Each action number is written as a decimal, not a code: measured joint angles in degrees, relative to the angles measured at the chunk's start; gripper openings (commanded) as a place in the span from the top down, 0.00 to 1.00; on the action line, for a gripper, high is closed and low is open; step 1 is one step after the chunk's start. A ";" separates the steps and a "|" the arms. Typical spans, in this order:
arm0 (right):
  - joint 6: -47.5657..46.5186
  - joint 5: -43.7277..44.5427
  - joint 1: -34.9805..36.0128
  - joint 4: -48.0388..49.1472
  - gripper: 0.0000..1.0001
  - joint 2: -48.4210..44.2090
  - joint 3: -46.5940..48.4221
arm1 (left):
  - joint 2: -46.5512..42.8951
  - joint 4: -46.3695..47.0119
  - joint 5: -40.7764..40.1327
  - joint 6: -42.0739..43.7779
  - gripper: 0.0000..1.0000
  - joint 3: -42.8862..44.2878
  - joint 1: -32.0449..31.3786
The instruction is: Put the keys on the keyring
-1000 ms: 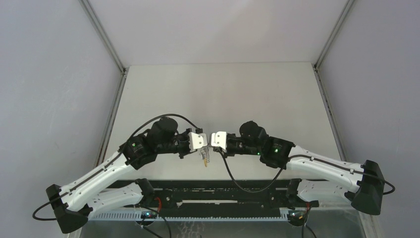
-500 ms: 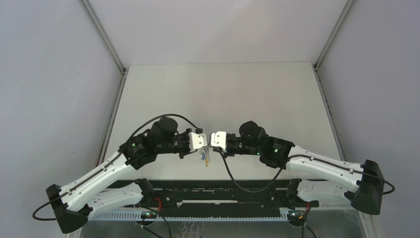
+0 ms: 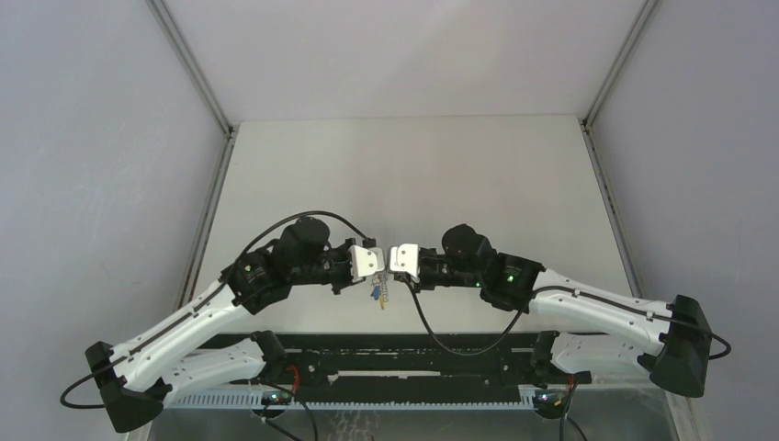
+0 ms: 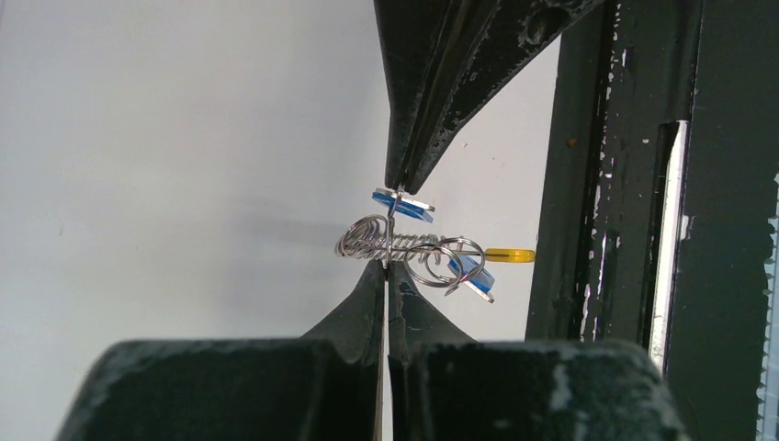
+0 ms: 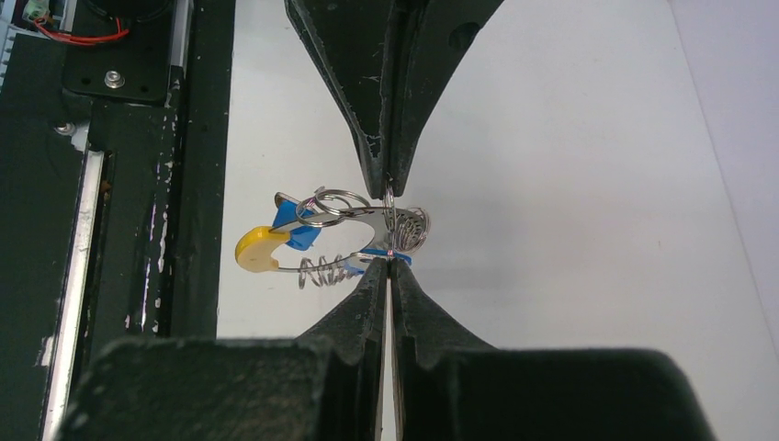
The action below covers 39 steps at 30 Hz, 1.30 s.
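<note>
Top external view: you have the left hand (image 3: 378, 274) and the right hand (image 3: 393, 272) tip to tip above the near edge of the bench (image 3: 413, 175), about midway along it. The keyring (image 3: 379, 294) is a small dangle just below their meeting point, too small to read here.
Left hand: closed. In the left wrist view its tips pinch a thin silver ring beside the coiled part of the keyring.
Right hand: closed too. Its tips sit just in front of the flat blue head of one of the keys (image 4: 402, 204); I judge it grips the same thin ring, though the pinch itself is hard to make out.
Other key: a second blue head hangs lower by a small ring, on the yellow side.
Long axis: the keyring lies across the line joining your two hands, with its yellow section (image 5: 260, 250) pointing toward the near edge and the black rail (image 4: 606, 184).
Nearer hand: neither, since both are already on the bundle from opposite sides.
Coming move: as I judge it, you steady the ring with the left and work it with the right, so expect travel along that cross axis rather than toward either hand.
View difference: the right wrist view shows the loop nearly flat-on, with its outline and yellow curve plain. The left wrist view sees it edge-on and gives you the coil and small rings instead.
</note>
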 measured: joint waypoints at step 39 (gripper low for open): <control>-0.57 -4.63 -0.28 -1.29 1.00 0.87 0.02 | 0.02 -0.66 3.72 0.98 1.00 -0.96 0.15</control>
